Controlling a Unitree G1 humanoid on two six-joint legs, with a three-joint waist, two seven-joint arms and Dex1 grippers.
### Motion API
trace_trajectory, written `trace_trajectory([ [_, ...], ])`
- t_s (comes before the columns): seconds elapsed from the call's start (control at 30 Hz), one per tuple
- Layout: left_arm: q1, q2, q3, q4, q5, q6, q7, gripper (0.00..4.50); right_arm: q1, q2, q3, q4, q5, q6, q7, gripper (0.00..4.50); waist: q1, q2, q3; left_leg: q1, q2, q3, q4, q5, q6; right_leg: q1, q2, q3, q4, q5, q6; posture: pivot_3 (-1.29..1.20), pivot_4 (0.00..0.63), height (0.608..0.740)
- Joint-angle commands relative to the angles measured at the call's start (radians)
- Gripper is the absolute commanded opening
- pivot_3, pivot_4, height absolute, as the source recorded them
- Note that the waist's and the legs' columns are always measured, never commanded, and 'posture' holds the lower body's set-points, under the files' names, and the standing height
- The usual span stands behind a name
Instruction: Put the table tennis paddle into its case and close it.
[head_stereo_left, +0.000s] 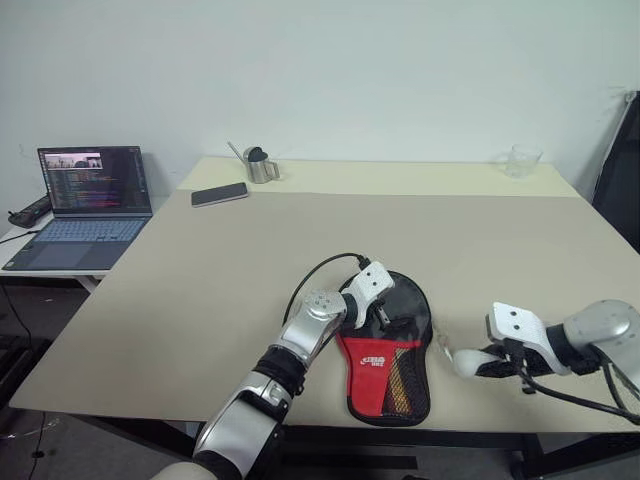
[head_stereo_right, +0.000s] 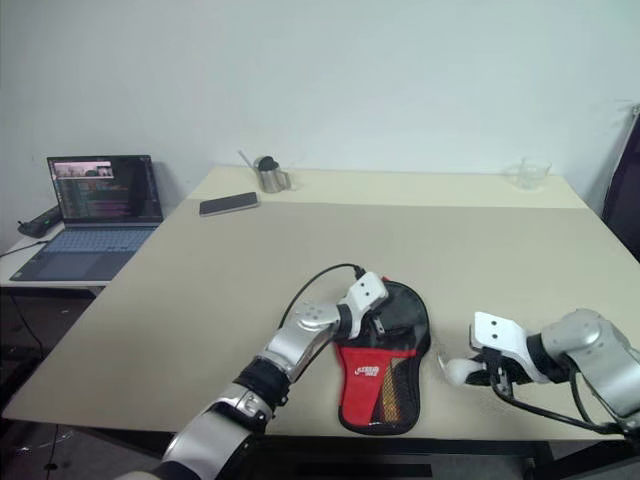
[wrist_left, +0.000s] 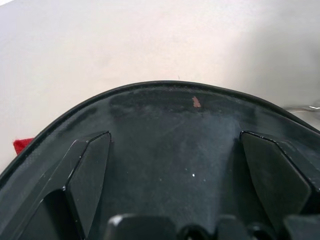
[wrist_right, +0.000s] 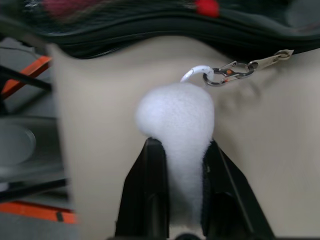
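Case, paddle-shaped, black fabric with red lower part and mesh pocket, flat near the table's near edge. Pinned from the left by the left gripper, fingers spread wide on the black upper face, clasping nothing (likely steadying it). To the right, right gripper pinched on a white fluffy lump clipped by a metal ring to the case edge, probably the zip pull. Paddle itself unseen, presumably inside. Beyond, beige tabletop; far off, phone, steel cup, glass, laptop at left, white wall.
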Motion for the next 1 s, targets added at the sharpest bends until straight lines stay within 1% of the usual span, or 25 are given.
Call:
trace_trajectory([
  [0.03,0.002,-0.005,-0.035,0.067,0.052,0.011,0.011,4.50,0.122,-0.050,-0.068,-0.167,0.064,0.027,0.031,0.24,0.004,0.000,0.000,0.000,0.000,0.000,0.000,0.000,0.000,0.000,0.000,0.000,0.000,0.000,0.000,0.00,0.150,0.740],
  [0.13,-0.009,-0.010,-0.045,0.089,0.068,0.008,0.015,4.50,0.223,-0.065,-0.073,-0.271,0.071,0.040,0.006,0.24,0.005,0.000,0.000,0.000,0.000,-0.001,0.000,0.000,0.000,0.000,0.000,-0.001,0.000,0.000,0.000,0.00,0.150,0.740],
  [0.3,-0.039,-0.019,-0.045,0.146,0.091,0.012,0.044,4.50,0.296,-0.058,-0.079,-0.337,0.089,0.075,-0.020,0.23,0.006,-0.002,-0.001,0.000,0.000,-0.001,0.000,0.000,0.000,0.001,-0.001,-0.001,0.000,0.000,0.001,0.00,0.150,0.740],
  [0.4,-0.052,-0.020,-0.043,0.177,0.099,0.022,0.065,4.50,0.373,-0.079,-0.130,-0.381,0.140,0.084,0.012,0.23,0.006,-0.003,-0.001,0.000,0.000,-0.001,0.000,-0.001,0.000,0.001,-0.001,-0.001,-0.001,0.000,0.001,0.00,0.150,0.740],
  [0.57,-0.044,-0.019,-0.046,0.197,0.104,0.031,0.080,4.50,0.490,-0.094,-0.230,-0.474,0.274,0.140,0.059,0.23,0.004,-0.006,-0.003,0.001,0.000,-0.001,0.000,-0.001,0.000,0.002,-0.001,-0.001,0.000,0.000,0.001,0.00,0.150,0.740],
  [0.77,-0.030,-0.016,-0.051,0.185,0.105,0.037,0.074,4.50,0.518,-0.099,-0.263,-0.527,0.323,0.181,0.034,0.22,0.002,-0.009,-0.005,0.001,0.000,-0.001,0.000,-0.001,0.001,0.002,-0.001,-0.001,0.000,0.000,0.001,0.00,0.150,0.740],
  [0.9,-0.030,-0.013,-0.050,0.179,0.104,0.041,0.071,4.50,0.468,-0.096,-0.230,-0.496,0.255,0.154,-0.022,0.22,0.002,-0.010,-0.005,0.001,0.000,-0.001,0.000,-0.001,0.001,0.002,-0.001,-0.001,-0.001,0.000,0.001,0.00,0.150,0.740],
  [1.0,-0.034,-0.008,-0.047,0.180,0.103,0.041,0.071,4.50,0.426,-0.100,-0.211,-0.466,0.239,0.140,-0.029,0.22,0.002,-0.010,-0.006,0.001,0.000,-0.001,0.000,-0.001,0.001,0.002,-0.001,-0.001,-0.001,0.000,0.001,0.00,0.150,0.740],
])
